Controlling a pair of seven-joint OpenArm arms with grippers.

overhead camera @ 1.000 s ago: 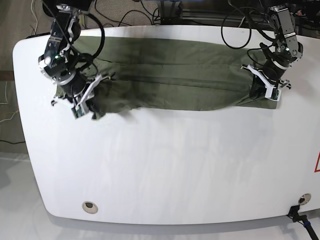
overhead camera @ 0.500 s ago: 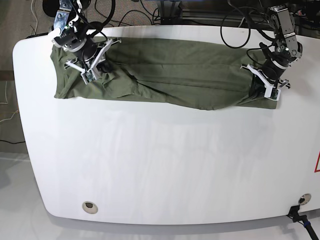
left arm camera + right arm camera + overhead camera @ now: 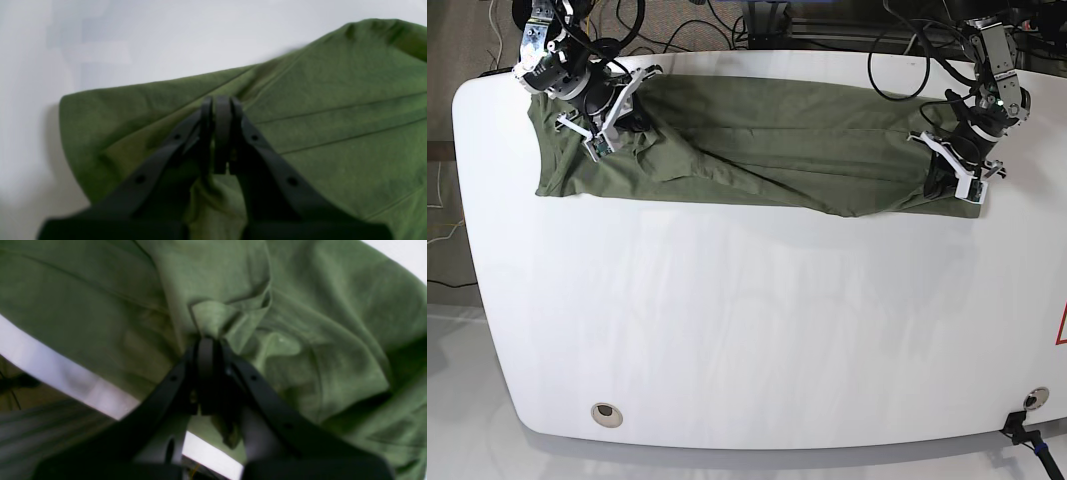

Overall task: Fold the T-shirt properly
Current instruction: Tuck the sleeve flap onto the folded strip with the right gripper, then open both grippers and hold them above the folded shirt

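one t-shirt [image 3: 757, 150] (olive), two tools, one table [image 3: 777, 330]

Bare white table [image 3: 757, 320] open in front, T-shirt [image 3: 767, 150] spanning the far edge, cables [image 3: 687, 25] behind

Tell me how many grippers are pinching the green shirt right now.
2. The right gripper is shut on the T-shirt near the table's far corner on the base view's left; the left gripper is shut on its opposite end, on that view's right.

The T-shirt [image 3: 300, 340] is cut off by both wrist views' edges; cloth under the right gripper [image 3: 208, 343] is hidden.
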